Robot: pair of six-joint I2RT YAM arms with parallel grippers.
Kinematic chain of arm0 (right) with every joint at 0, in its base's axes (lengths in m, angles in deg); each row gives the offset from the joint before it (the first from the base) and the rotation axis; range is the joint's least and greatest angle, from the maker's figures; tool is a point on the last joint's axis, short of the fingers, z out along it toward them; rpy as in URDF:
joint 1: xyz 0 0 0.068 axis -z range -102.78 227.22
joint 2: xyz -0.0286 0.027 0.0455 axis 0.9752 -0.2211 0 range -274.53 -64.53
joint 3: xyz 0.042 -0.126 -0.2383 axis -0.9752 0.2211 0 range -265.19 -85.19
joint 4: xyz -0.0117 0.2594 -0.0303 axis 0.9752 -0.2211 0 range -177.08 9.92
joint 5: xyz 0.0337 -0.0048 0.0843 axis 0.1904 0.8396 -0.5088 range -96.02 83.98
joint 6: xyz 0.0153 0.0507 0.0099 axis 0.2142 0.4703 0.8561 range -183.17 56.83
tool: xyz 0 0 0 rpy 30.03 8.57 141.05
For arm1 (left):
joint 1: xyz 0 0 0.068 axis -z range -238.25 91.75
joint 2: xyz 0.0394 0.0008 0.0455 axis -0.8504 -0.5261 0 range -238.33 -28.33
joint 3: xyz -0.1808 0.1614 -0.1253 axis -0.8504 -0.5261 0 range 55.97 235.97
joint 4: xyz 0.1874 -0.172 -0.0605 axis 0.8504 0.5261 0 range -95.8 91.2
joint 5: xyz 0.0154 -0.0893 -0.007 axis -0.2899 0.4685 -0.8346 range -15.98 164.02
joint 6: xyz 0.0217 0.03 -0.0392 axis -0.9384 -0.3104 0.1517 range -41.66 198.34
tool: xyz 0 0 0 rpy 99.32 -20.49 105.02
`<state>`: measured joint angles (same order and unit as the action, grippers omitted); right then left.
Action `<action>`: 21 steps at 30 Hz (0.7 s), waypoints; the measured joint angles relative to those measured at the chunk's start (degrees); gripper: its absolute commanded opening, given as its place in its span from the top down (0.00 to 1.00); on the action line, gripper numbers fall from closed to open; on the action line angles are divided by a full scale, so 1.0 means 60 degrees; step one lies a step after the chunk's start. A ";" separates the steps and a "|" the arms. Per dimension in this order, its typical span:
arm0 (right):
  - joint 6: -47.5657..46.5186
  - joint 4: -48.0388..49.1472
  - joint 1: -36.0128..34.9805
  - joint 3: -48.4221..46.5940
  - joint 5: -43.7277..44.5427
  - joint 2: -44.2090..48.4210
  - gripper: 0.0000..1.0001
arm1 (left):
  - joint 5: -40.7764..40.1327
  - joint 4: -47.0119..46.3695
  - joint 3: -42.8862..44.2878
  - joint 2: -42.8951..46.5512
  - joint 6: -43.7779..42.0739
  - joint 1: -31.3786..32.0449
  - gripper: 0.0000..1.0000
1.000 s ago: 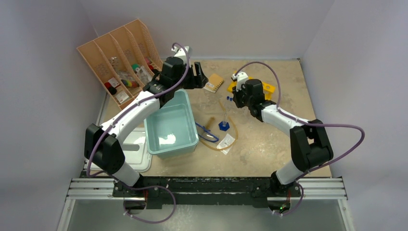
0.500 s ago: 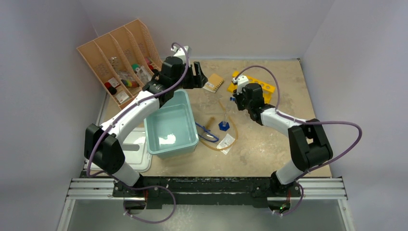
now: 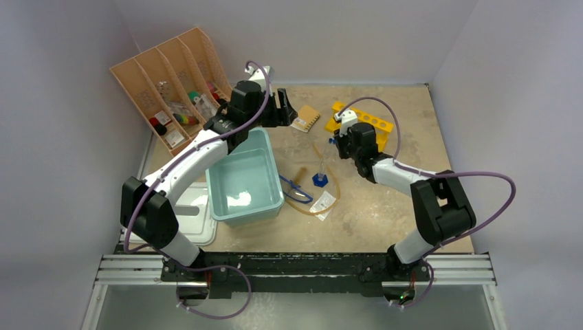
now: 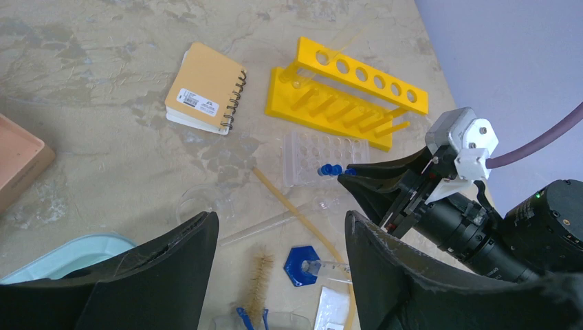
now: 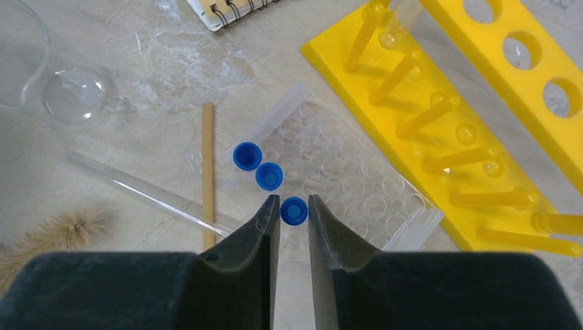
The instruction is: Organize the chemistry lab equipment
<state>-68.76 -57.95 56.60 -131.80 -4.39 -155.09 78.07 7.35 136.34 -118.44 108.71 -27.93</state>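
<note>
Three blue-capped test tubes stand in a row in a clear well rack (image 5: pixel 357 185). My right gripper (image 5: pixel 294 203) hangs right over the nearest cap (image 5: pixel 293 211). Its jaws are only narrowly parted, with a thin gap on each side of the cap. The left gripper (image 4: pixel 280 220) hovers wide open and empty over the table between the back end of the teal tub and the notebook. From above, the right gripper (image 3: pixel 338 137) is beside the yellow rack (image 3: pixel 368 122). The goggles (image 3: pixel 295 190) lie near the cylinder (image 3: pixel 320 177).
A pale teal tub (image 3: pixel 244 177) sits under the left arm and a peach slotted organiser (image 3: pixel 168 86) stands at the back left. A spiral notebook (image 3: pixel 305 118), a clear glass rod (image 5: pixel 144 196) and a glass beaker (image 5: pixel 48 82) lie around the rack. A white lid (image 3: pixel 196 220) rests near left.
The right gripper has barely moved, and its jaws have parted slightly. The left arm has stayed still.
</note>
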 measured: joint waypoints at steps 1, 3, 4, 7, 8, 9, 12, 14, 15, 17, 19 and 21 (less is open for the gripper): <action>0.0102 -0.0015 0.0000 0.0000 0.0040 0.0000 0.69 | 0.0011 0.0000 0.0000 0.0000 0.0000 0.0000 0.33; 0.0255 -0.0219 0.0000 0.0000 0.0076 0.0029 0.63 | 0.0033 0.0004 0.0000 0.0000 0.0000 0.0000 0.33; 0.0317 -0.0382 0.0000 0.0000 0.0091 0.0073 0.61 | 0.0033 0.0004 0.0000 0.0000 0.0000 0.0000 0.33; 0.0437 -0.0845 0.0000 -0.0015 0.0149 0.0357 0.56 | 0.0036 0.0004 0.0000 0.0000 0.0000 0.0000 0.33; 0.0470 -0.1016 0.0000 -0.0036 0.0168 0.0510 0.52 | 0.0040 0.0004 0.0000 0.0000 0.0004 0.0000 0.33; 0.0506 -0.1166 0.0000 -0.0073 0.0200 0.0678 0.50 | 0.0044 0.0004 0.0000 0.0000 0.0004 0.0000 0.33; 0.0579 -0.1512 0.0000 -0.0313 0.0288 0.1053 0.46 | 0.0062 0.0004 0.0000 0.0000 0.0007 0.0000 0.33; 0.0630 -0.1679 0.0000 -0.0510 0.0317 0.1242 0.46 | 0.0080 0.0004 0.0000 0.0000 0.0007 0.0000 0.33; 0.0659 -0.1716 0.0000 -0.0579 0.0317 0.1286 0.48 | 0.0091 0.0004 0.0000 0.0000 0.0011 0.0000 0.33; 0.0714 -0.1887 0.0000 -0.0783 0.0328 0.1297 0.52 | 0.0109 0.0004 0.0000 0.0000 0.0011 0.0000 0.33; 0.0834 -0.2080 0.0004 -0.0954 0.0379 0.1239 0.55 | 0.0117 0.0004 -0.0004 0.0000 0.0015 0.0000 0.33; 0.0969 -0.2295 0.0004 -0.1188 0.0426 0.1067 0.56 | 0.0120 0.0004 -0.0004 0.0000 0.0015 0.0000 0.33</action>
<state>-62.95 -71.72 56.62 -138.93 -1.84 -148.69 78.80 7.37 136.32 -118.44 108.80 -27.93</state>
